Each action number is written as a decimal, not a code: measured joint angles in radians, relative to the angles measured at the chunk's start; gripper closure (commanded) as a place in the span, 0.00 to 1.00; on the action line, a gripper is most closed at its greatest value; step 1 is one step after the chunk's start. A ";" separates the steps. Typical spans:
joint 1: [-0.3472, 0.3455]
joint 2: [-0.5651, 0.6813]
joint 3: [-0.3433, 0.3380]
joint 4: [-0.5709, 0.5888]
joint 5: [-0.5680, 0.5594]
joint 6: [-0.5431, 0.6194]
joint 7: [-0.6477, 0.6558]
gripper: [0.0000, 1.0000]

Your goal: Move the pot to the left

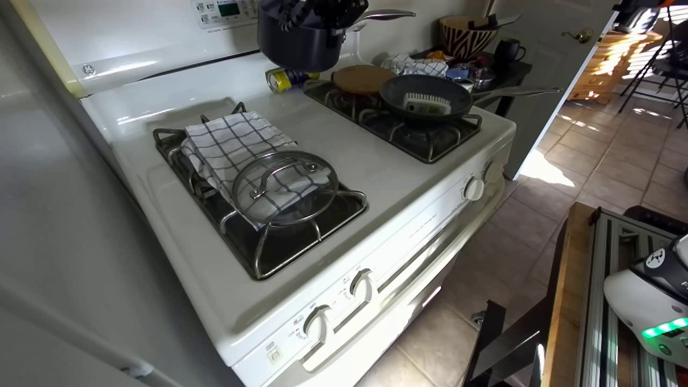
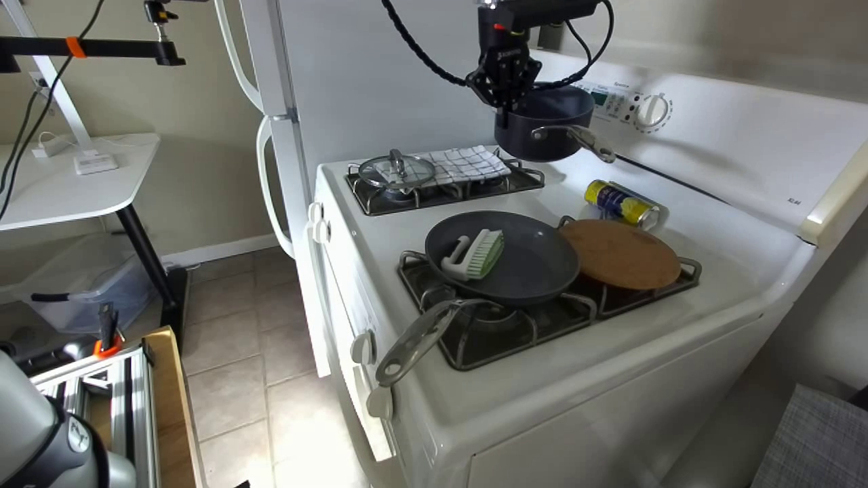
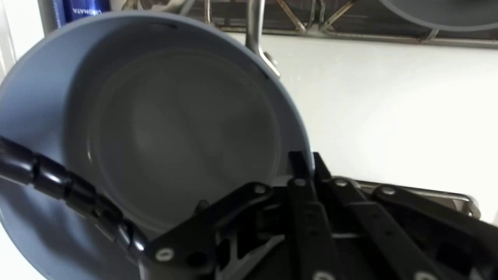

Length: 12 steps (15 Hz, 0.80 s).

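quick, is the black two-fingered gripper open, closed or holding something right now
Gripper: closed, holding the deep, round dark blue pot by its rim.

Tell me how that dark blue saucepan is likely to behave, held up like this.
The saucepan may swivel or tilt, since the fingers pinch it on just one side. Its long metal handle, set apart from the grip, could add an uneven pull. It should be fairly stiff: its round edge shows no buckling.
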 measured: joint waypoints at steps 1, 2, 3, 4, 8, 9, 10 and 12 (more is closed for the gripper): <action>0.011 -0.011 0.004 -0.013 -0.010 0.000 0.000 1.00; 0.022 -0.020 0.008 -0.024 -0.018 0.000 -0.003 1.00; 0.032 -0.030 0.013 -0.037 -0.026 0.000 -0.009 1.00; 0.041 -0.038 0.018 -0.050 -0.032 0.000 -0.015 1.00; 0.080 -0.061 0.046 -0.093 -0.050 0.000 -0.030 1.00; 0.089 -0.064 0.053 -0.100 -0.050 0.002 -0.031 1.00; 0.099 -0.066 0.060 -0.107 -0.050 0.005 -0.031 1.00; 0.115 -0.065 0.073 -0.118 -0.050 0.010 -0.032 1.00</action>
